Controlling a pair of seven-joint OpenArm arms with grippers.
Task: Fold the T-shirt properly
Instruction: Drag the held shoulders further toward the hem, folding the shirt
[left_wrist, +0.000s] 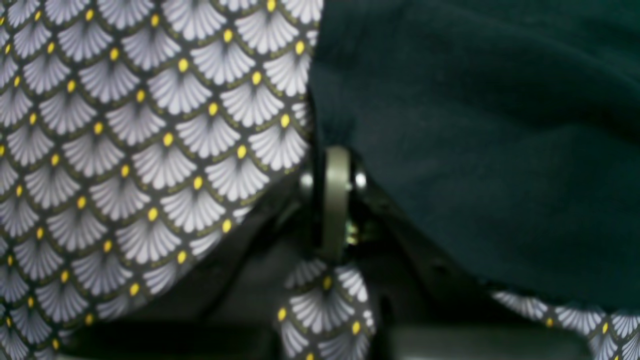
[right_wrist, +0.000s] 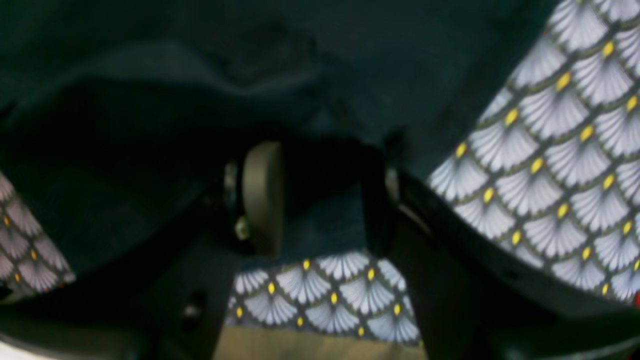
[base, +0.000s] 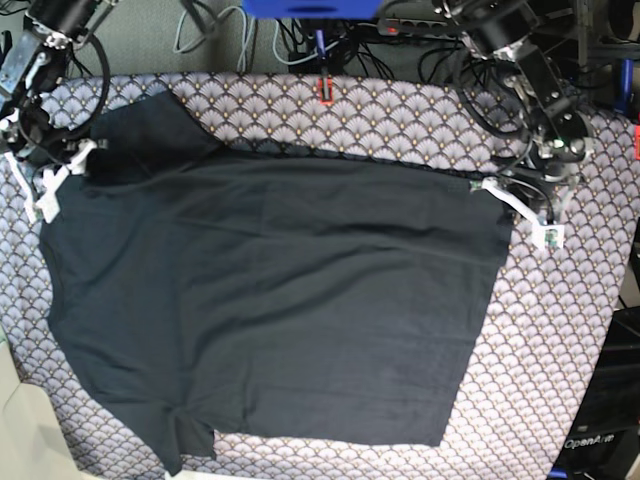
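Observation:
The black T-shirt (base: 270, 300) lies spread flat on the grey scallop-patterned cloth (base: 560, 350). My left gripper (base: 492, 192) is at the shirt's far right corner. In the left wrist view the left gripper (left_wrist: 332, 150) has its jaws together on the shirt's edge (left_wrist: 475, 150). My right gripper (base: 62, 172) is at the shirt's left edge, by the far sleeve. In the right wrist view the right gripper (right_wrist: 320, 170) is open, with dark shirt fabric (right_wrist: 150, 75) lying between and above its olive pad (right_wrist: 262, 195) and dark finger (right_wrist: 375, 200).
Cables, a blue frame (base: 310, 8) and a red marker (base: 325, 92) sit at the table's far edge. The patterned cloth shows bare to the right of the shirt and along the front (base: 330, 462). The table's edges run at the left front and the right.

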